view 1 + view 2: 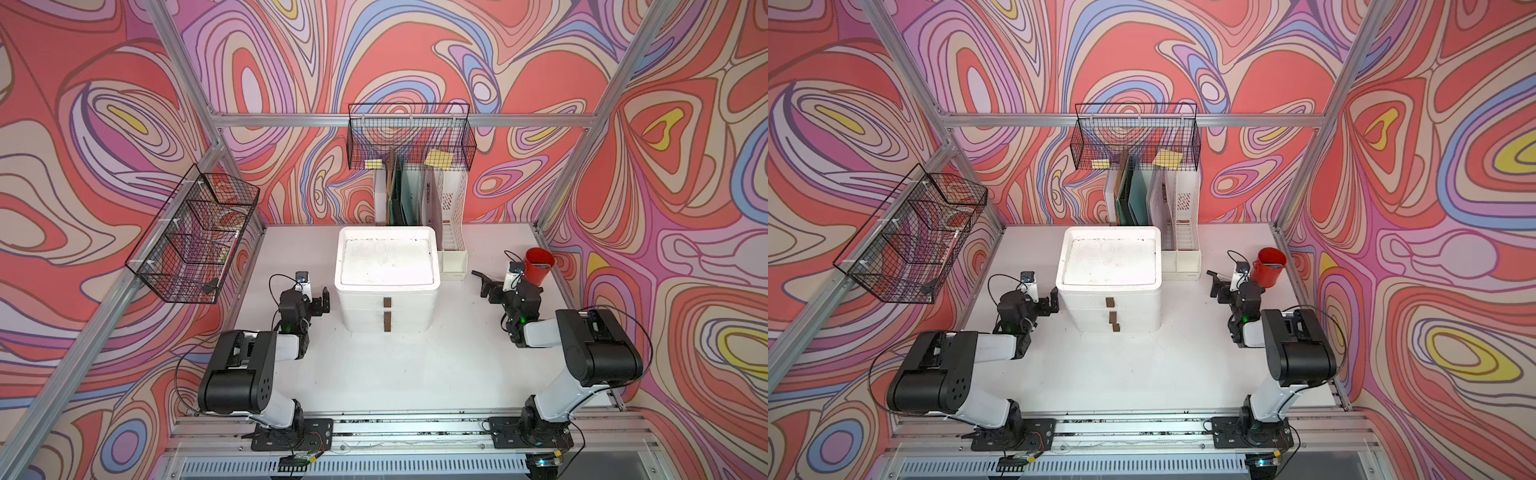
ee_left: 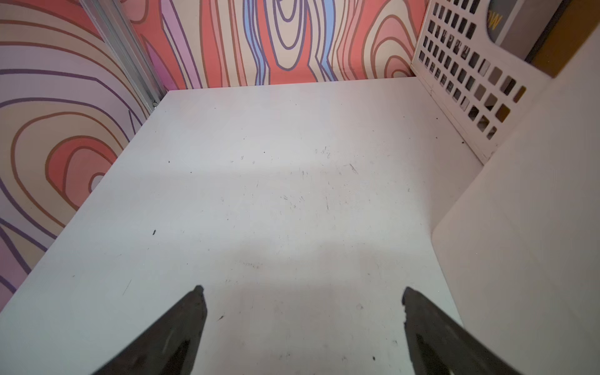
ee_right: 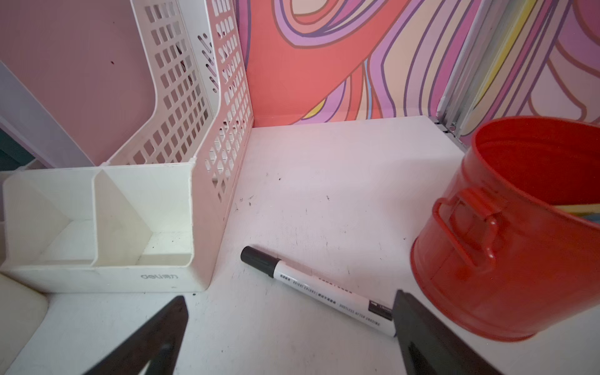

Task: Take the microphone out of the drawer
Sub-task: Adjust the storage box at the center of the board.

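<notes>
A white drawer unit (image 1: 386,291) (image 1: 1111,291) stands mid-table with brown handles (image 1: 387,303) on its stacked fronts, and all the drawers look shut. The microphone is hidden from every view. My left gripper (image 1: 322,304) (image 1: 1051,302) hovers just left of the unit's front corner, open and empty. In the left wrist view its fingers (image 2: 194,311) spread wide over bare table, with the unit's side (image 2: 519,259) close by. My right gripper (image 1: 484,283) (image 1: 1216,283) (image 3: 289,298) is open to the right of the unit, above a marker.
A black-capped white marker (image 3: 311,289) lies between the right fingers, beside a red bucket (image 1: 539,264) (image 3: 506,227). A white file holder (image 1: 451,232) (image 3: 146,227) stands behind the unit. Wire baskets hang on the left rail (image 1: 195,232) and back rail (image 1: 411,137).
</notes>
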